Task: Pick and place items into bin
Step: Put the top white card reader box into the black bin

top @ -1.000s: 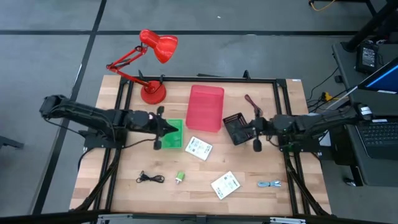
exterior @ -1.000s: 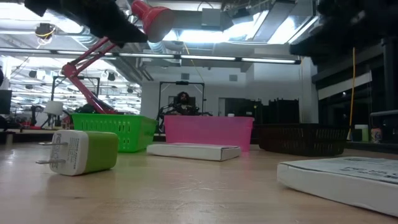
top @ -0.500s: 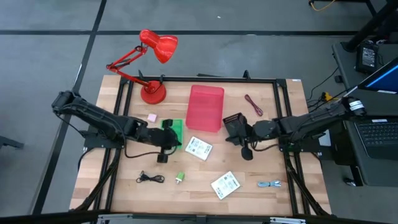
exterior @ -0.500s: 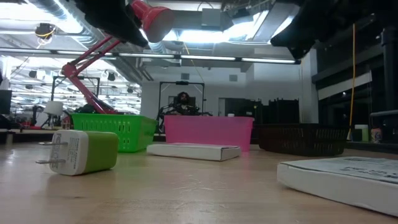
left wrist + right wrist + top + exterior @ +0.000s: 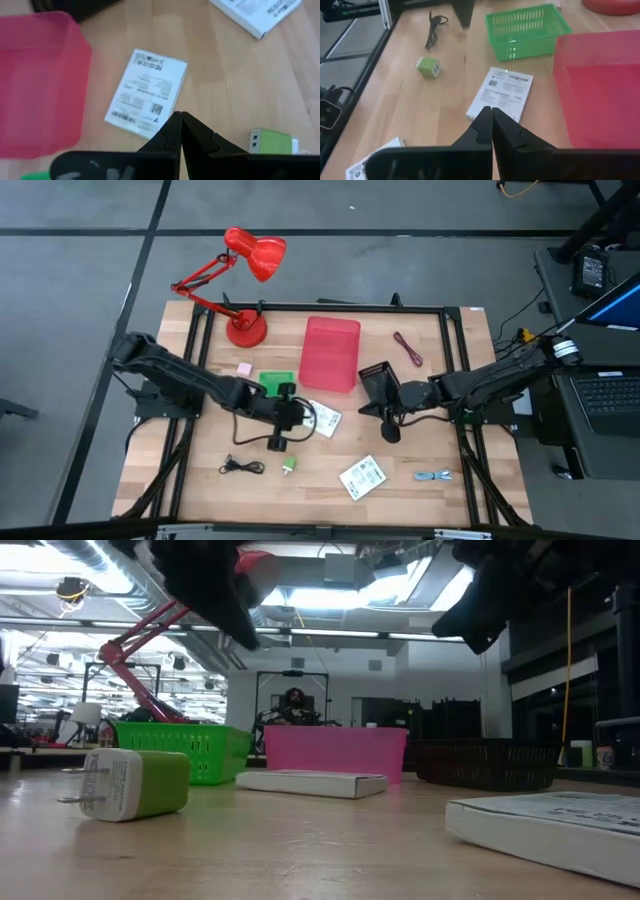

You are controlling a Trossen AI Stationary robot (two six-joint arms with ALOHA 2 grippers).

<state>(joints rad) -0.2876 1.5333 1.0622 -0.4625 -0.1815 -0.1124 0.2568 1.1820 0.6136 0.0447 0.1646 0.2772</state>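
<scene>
Approach step: left gripper (image 5: 277,442) and right gripper (image 5: 391,431) hover near white packet (image 5: 320,418), fingers pinched empty; next they'd need opening.

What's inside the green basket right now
The right wrist view looks down into the green basket and shows only its mesh floor and walls, no items. In the high view the left arm crosses part of it, so that corner is hidden there.

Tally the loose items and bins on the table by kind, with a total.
White printed packets: 2
Thin coiled cables: 3, black, maroon, blue-grey
Green-and-white charger plug: 1
Small pink piece: 1
Bins: 3, green, pink, black
Total: 10
</scene>
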